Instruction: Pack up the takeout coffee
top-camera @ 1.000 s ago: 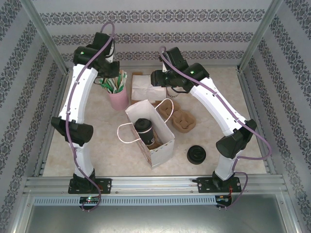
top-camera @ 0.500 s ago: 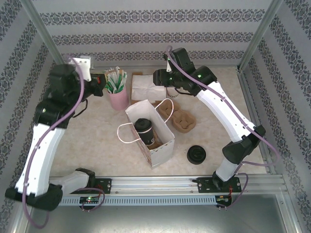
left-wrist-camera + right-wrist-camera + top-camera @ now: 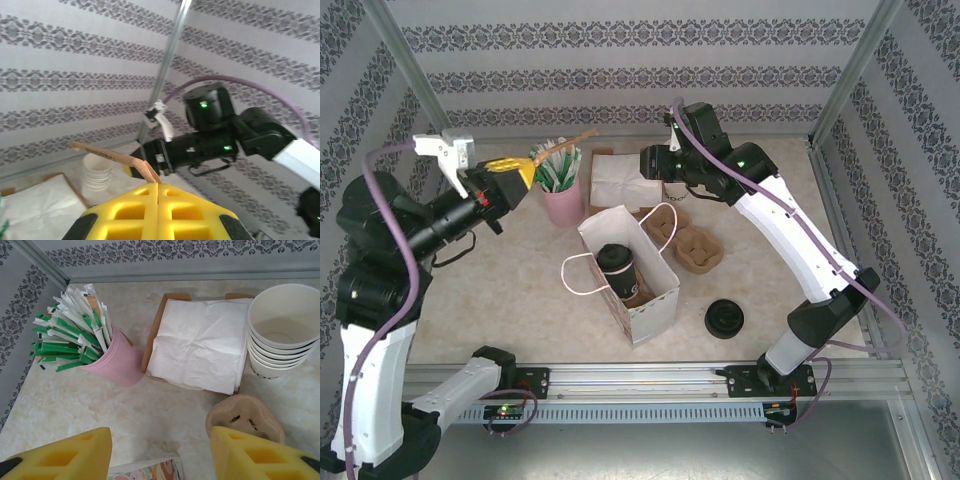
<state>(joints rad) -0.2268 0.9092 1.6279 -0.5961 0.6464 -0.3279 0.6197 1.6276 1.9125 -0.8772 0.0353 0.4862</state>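
Note:
The takeout coffee (image 3: 616,264), a paper cup with a black lid, stands inside the open white paper bag (image 3: 656,303) at the table's middle. My left gripper (image 3: 515,176) is raised to the left of the bag, above the table. Its yellow fingers are shut (image 3: 158,186) on the end of a thin brown paper-wrapped stick (image 3: 112,157), which points toward the back wall (image 3: 570,141). My right gripper (image 3: 654,165) hovers above the napkins behind the bag. It is open (image 3: 160,450) with nothing between its fingers.
A pink cup (image 3: 110,362) of green-and-white packets stands back left (image 3: 563,205). Beside it lie a napkin stack (image 3: 200,342) and stacked lidless cups (image 3: 282,330). Brown pulp carriers (image 3: 685,240) sit right of the bag. Loose black lids (image 3: 724,318) lie front right.
My left arm has swung out to the left and risen, carrying the brown stick away from the pink cup. My right arm has shifted slightly back and right.

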